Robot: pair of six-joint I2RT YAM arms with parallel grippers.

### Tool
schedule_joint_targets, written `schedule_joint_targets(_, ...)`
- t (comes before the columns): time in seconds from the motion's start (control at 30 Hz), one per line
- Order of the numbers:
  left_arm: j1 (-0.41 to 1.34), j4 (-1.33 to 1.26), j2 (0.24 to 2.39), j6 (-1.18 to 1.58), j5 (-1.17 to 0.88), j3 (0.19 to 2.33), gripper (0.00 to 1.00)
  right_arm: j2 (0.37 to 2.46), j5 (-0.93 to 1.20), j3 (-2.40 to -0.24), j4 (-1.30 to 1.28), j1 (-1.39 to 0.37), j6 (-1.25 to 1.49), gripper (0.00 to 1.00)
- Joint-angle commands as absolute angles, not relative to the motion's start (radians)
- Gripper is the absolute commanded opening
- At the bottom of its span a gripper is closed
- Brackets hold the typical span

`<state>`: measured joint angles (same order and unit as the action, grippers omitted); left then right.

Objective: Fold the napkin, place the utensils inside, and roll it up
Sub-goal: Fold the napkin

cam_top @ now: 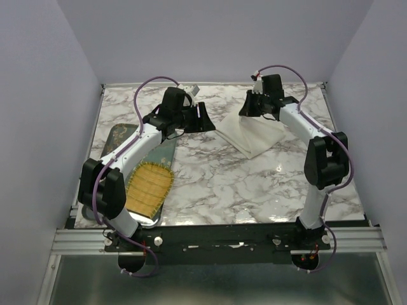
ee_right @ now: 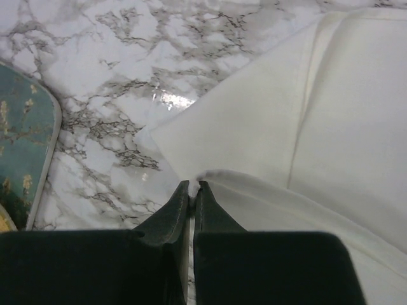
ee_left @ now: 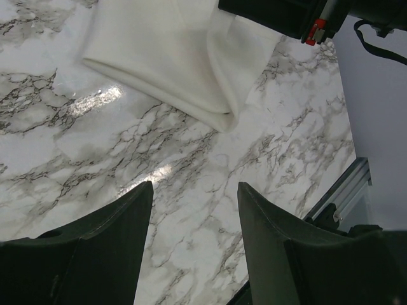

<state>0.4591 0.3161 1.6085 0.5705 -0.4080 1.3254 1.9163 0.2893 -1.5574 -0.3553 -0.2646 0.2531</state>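
The cream-white napkin (cam_top: 251,136) lies folded on the marble table, back and right of centre. My right gripper (ee_right: 194,185) is shut on a lifted edge of the napkin (ee_right: 318,108), pinching a thin bit of cloth at its fingertips. From above, the right gripper (cam_top: 250,108) sits over the napkin's far corner. My left gripper (ee_left: 196,185) hangs open above bare marble, nothing between its fingers, with the napkin (ee_left: 172,57) a short way ahead of it. In the top view the left gripper (cam_top: 205,119) is just left of the napkin. The utensils are out of view.
A teal patterned tray (cam_top: 119,136) lies along the table's left side, and its rim (ee_right: 46,165) also shows in the right wrist view. A yellow woven mat (cam_top: 149,184) rests on its near end. The table's right metal edge (ee_left: 346,187) is far from the left gripper.
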Motion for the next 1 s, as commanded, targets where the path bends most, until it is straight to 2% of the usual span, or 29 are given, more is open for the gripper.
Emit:
schedule_joint_targets(0.0,0.457,0.319,1.592,0.571,-0.399,1.313,0.64,1.985,0.413,-1.643,-0.411,-0.296,0.137,0.10)
schedule_joint_targets(0.4,0.457,0.319,1.583,0.565,-0.394,1.302,0.64,2.111,0.522,-1.767,-0.509,-0.330,0.028,0.10)
schedule_joint_targets(0.97,0.459,0.322,1.582,0.565,-0.393,1.295,0.64,2.226,0.480,-1.865,-0.517,-0.344,0.038,0.12)
